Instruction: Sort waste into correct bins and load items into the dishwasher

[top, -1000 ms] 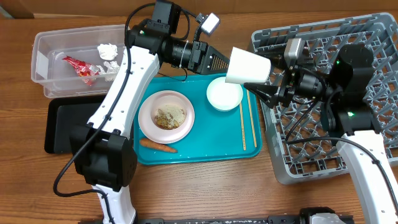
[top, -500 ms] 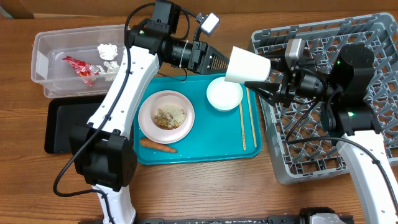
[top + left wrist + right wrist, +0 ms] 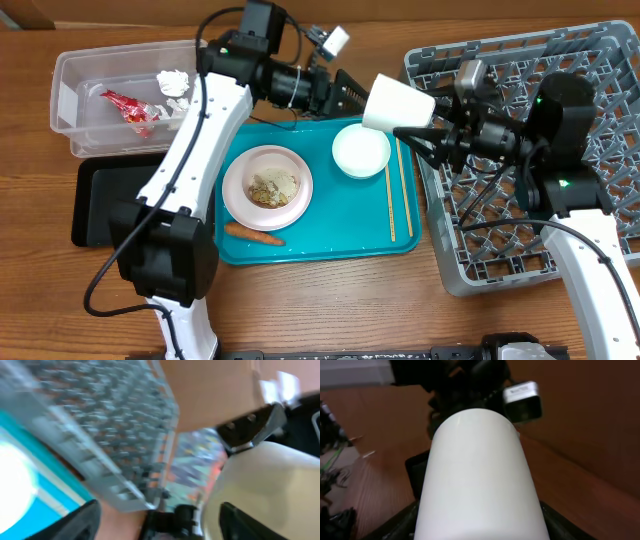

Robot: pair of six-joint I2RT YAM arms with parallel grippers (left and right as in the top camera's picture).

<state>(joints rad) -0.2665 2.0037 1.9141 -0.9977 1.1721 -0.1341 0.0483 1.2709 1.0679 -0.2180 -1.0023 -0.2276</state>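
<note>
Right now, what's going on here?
The right gripper holds the cup in the air beside the rack. The left gripper is open next to the cup, gripping nothing. On the teal tray lie the plate with food scraps, the bowl, the chopsticks and the carrot. A wrapper and a tissue are in the tub. I see no dish in the rack.
</note>
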